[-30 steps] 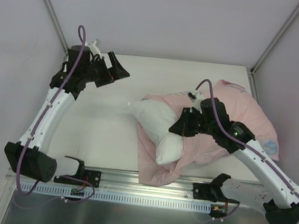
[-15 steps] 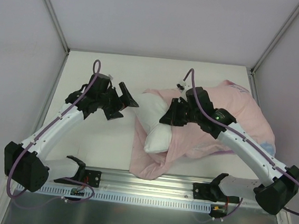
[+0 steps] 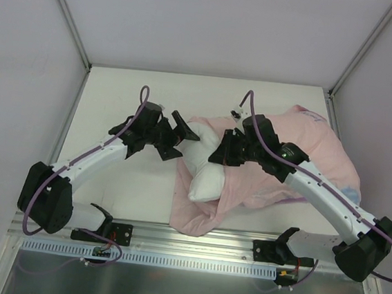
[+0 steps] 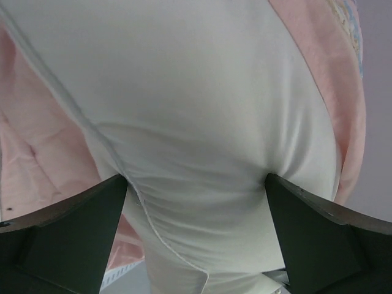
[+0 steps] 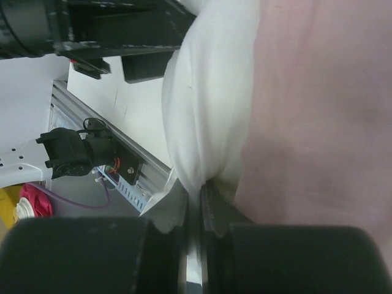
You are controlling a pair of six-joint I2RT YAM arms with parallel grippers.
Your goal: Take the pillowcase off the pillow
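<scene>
TABLE-TOP TUSSLE: A white table (image 3: 131,99), seen from above, carries the pillowcase (image 3: 320,152). It is sprawled over the right half, pale pink reverse up, w/ a sliver of print at the far right edge. A loose flap droops toward the metal rail (image 3: 208,240) at the near edge.

The pillow (image 3: 207,179), plump & plain white, pokes out of the pillowcase's left opening. Its left part is bare, the rest under pink cloth.

The left arm reaches in from the left. The left hand (image 3: 187,147) stands released, jaws spread wide to either side of the pillow's bare end. On that wrist cam the pillow (image 4: 202,122) fills the gap btwn the two dark fingers (image 4: 73,239), tips right against it. The pillowcase (image 4: 37,153) flanks it left & right.

The right arm comes in over the pillowcase from the right. The right hand (image 3: 217,156) is clenched at the line where white meets pink. Its wrist cam shows the jaws nearly closed on a pucker of cloth. The pillow (image 5: 208,92) is to one side, the pillowcase (image 5: 318,110) to the other. Which layer is pinched can't be told.
</scene>
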